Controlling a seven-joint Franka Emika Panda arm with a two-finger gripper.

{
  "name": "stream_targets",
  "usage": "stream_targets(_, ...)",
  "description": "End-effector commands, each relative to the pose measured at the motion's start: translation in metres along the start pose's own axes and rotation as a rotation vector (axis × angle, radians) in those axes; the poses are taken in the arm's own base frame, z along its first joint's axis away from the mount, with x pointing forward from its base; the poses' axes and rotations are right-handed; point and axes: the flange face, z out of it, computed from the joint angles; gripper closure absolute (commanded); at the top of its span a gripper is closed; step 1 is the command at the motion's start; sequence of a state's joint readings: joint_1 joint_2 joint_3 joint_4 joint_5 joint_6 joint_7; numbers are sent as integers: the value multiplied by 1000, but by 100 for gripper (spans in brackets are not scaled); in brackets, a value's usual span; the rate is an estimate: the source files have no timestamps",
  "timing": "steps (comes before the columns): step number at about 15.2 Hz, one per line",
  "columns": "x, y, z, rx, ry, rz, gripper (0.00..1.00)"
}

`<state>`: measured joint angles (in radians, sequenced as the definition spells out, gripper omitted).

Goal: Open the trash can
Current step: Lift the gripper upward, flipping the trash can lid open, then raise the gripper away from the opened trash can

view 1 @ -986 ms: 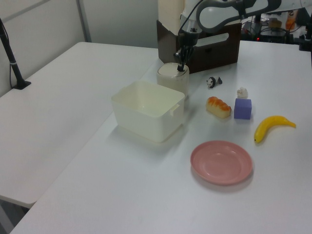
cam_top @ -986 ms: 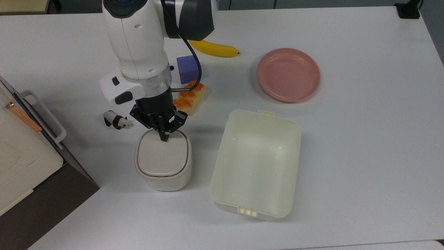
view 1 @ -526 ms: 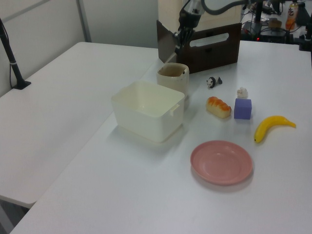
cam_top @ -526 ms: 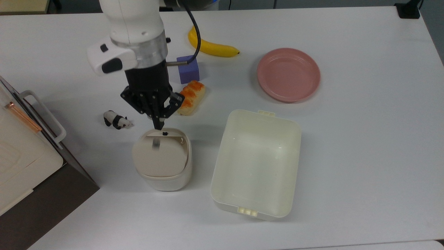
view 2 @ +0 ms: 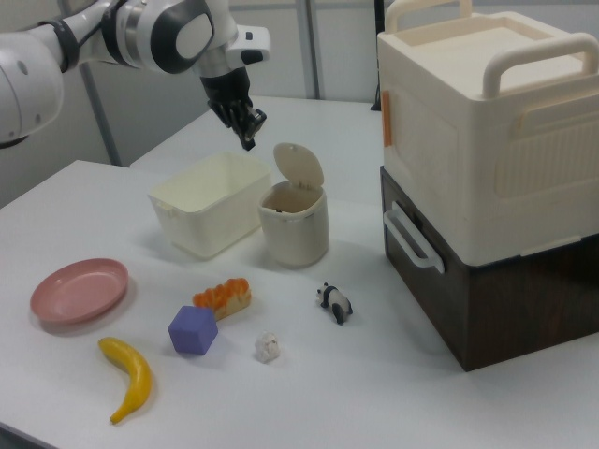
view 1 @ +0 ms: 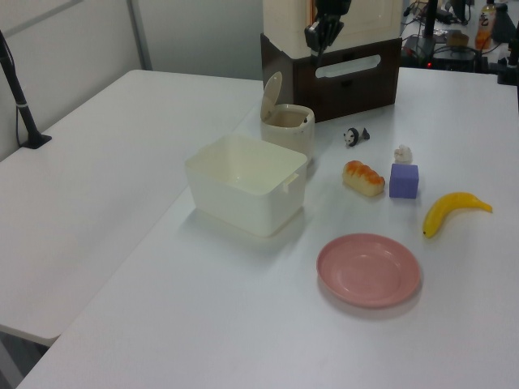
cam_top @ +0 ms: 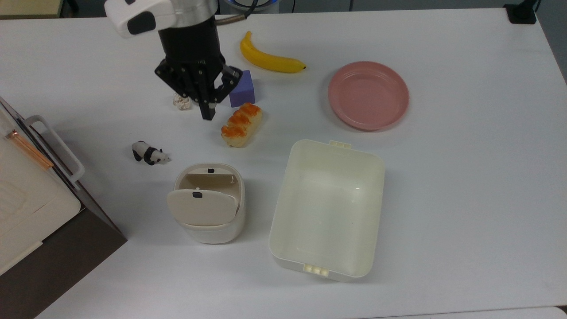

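Observation:
The trash can (cam_top: 208, 230) is a small cream-white bin left of the large tub in the top view. Its beige lid (cam_top: 201, 206) stands swung up on its hinge, so the inside is exposed. A small dark button (cam_top: 211, 170) sits on its far rim. In the left view the trash can (view 1: 285, 123) has its lid (view 1: 271, 86) raised, and the same holds for the trash can (view 2: 295, 223) in the right view. My gripper (cam_top: 207, 114) hangs high above the table, well away from the can, fingers shut on nothing. The gripper (view 2: 248, 140) is also up in the air in the right view.
A large cream lidless tub (cam_top: 328, 208) stands right of the can. A panda figure (cam_top: 149, 154), bread (cam_top: 241, 124), purple cube (cam_top: 243, 88), paper ball (cam_top: 181, 102), banana (cam_top: 270, 60) and pink plate (cam_top: 367, 95) lie beyond. Stacked boxes (cam_top: 26, 190) stand at the top view's left.
The gripper lifted off the can's lid and moved up and away toward the purple cube. The lid went from closed to standing open.

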<state>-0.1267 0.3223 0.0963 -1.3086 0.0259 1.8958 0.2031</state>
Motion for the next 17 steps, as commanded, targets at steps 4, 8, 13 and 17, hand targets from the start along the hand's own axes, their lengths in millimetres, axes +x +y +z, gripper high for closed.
stream_targets(4,-25,11,0,-17,-132,1,34)
stream_targets(8,-33,16,-2,-24,-167,-36,1)
stream_targets(13,-51,20,7,-32,-258,-132,0)
stream_targets(17,-68,26,39,-52,-334,-155,0)
